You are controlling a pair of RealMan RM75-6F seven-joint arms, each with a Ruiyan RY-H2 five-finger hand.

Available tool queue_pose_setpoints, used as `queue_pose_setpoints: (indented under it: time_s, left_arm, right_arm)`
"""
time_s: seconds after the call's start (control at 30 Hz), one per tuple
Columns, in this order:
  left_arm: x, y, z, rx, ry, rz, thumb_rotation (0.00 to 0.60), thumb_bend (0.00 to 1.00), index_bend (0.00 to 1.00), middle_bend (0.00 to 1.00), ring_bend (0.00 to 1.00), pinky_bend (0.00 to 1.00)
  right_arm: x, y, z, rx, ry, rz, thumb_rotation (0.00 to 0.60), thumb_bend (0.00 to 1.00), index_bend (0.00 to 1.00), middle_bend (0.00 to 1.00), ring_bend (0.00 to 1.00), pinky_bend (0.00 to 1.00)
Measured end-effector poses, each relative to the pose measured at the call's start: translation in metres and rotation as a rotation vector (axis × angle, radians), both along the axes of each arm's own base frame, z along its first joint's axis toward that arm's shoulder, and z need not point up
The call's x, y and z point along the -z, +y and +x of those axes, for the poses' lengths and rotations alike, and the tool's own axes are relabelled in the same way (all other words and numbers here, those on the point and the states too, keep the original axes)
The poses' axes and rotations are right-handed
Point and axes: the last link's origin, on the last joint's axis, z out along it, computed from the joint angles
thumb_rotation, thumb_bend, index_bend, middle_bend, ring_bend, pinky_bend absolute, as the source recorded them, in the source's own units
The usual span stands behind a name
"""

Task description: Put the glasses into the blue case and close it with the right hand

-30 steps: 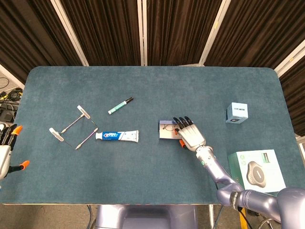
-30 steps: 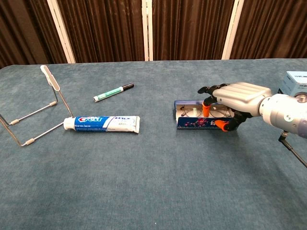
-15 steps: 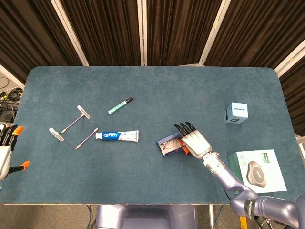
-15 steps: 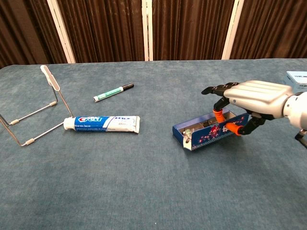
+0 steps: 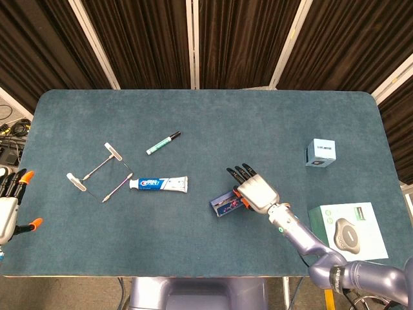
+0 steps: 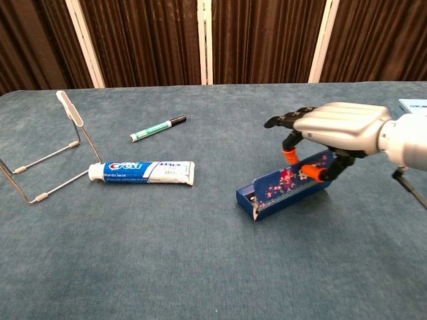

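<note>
The blue case (image 6: 285,185) was seen on the table (image 5: 206,239), a bit right of centre and nearer the front edge than the back, lying at a slant w/ its patterned lid tipped up toward the right hand (image 6: 337,130). That hand was held over the case's right end, palm down; an orange-tipped thumb and one finger (image 6: 289,155) were pressed against the lid and the upper rim, while the other dark fingers were spread out past it to the left, so the case was gripped rather than just touched. In the head view the same case (image 5: 225,204) was shown just left of the right hand (image 5: 256,192), w/ the forearm running back toward the front right corner. The glasses could not be made out; the case interior was hidden by the lid. The left hand (image 5: 8,201) was seen at the front left edge of the table, fingers apart and nothing in it. A toothpaste tube (image 5: 159,184) lay left of the case, well apart from it, w/ a green marker (image 5: 162,143) behind it and a wire stand (image 5: 98,172) further left. A small blue box (image 5: 320,154) sat toward the right edge, and a white box w/ a grey device pictured (image 5: 347,231) sat by the front right corner.
</note>
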Motion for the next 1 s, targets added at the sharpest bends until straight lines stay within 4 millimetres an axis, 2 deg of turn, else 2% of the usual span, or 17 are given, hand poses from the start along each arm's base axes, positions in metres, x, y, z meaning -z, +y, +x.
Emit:
queue_pose_setpoints:
  time_s: [0.5, 0.57, 0.63, 0.7, 0.77, 0.83, 1.0]
  left_arm:
    - [-0.004, 0.001, -0.003, -0.004, -0.012, 0.004, 0.6, 0.0, 0.0, 0.0, 0.0, 0.0]
    - [-0.004, 0.0, -0.003, -0.003, -0.011, 0.005, 0.6, 0.0, 0.0, 0.0, 0.0, 0.0]
    - [-0.004, 0.0, -0.003, -0.004, -0.011, 0.005, 0.6, 0.0, 0.0, 0.0, 0.0, 0.0]
    - [-0.004, 0.001, -0.003, -0.004, -0.01, 0.004, 0.6, 0.0, 0.0, 0.0, 0.0, 0.0]
    - [-0.003, 0.001, -0.003, -0.005, -0.01, 0.003, 0.6, 0.0, 0.0, 0.0, 0.0, 0.0]
    - [-0.003, 0.001, -0.003, -0.006, -0.009, 0.001, 0.6, 0.0, 0.0, 0.0, 0.0, 0.0]
    - [-0.002, 0.001, -0.003, -0.007, -0.006, 0.001, 0.6, 0.0, 0.0, 0.0, 0.0, 0.0]
  right_arm:
    - [0.027, -0.017, 0.02, 0.041, 0.071, -0.011, 0.6, 0.45, 0.62, 0.01, 0.0, 0.0]
    - [0.029, -0.018, 0.02, 0.046, 0.072, -0.018, 0.6, 0.45, 0.55, 0.01, 0.0, 0.0]
    - [0.029, -0.018, 0.021, 0.047, 0.07, -0.03, 0.6, 0.39, 0.39, 0.0, 0.0, 0.0]
    - [0.029, -0.019, 0.022, 0.047, 0.064, -0.048, 0.6, 0.22, 0.19, 0.0, 0.0, 0.0]
    - [0.028, -0.02, 0.023, 0.046, 0.053, -0.069, 0.6, 0.09, 0.09, 0.0, 0.0, 0.0]
    - [0.026, -0.02, 0.025, 0.044, 0.039, -0.091, 0.6, 0.02, 0.05, 0.0, 0.0, 0.0]
    - [0.019, -0.018, 0.031, 0.046, -0.029, -0.102, 0.6, 0.01, 0.05, 0.0, 0.0, 0.0]
